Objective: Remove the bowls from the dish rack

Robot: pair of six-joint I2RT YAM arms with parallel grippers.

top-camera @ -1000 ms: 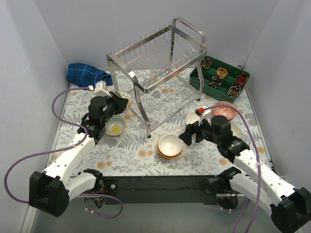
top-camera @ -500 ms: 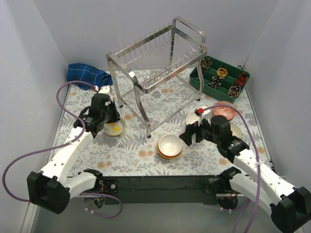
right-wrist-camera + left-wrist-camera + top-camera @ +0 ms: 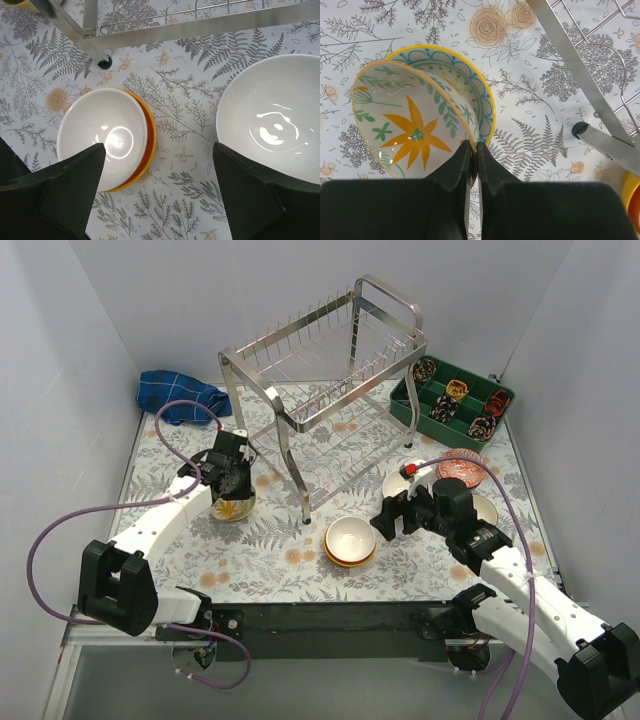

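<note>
Status: dish rack point(image 3: 325, 390) mid-table. Left of its front leg, floral bowl point(image 3: 405, 125) sits tilted inside blue-rimmed bowl point(image 3: 470, 85), left gripper point(image 3: 474, 150) clamped on its rim. Right gripper point(image 3: 158, 146) has fingers wide apart above white bowl point(image 3: 100, 135) nested in orange bowl point(image 3: 149, 135).

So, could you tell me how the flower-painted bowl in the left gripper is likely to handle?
Its glossy glaze suggests the flower-painted bowl could slip from the left gripper pinching its rim. It looks rigid ceramic, so probably chips if dropped.
</note>
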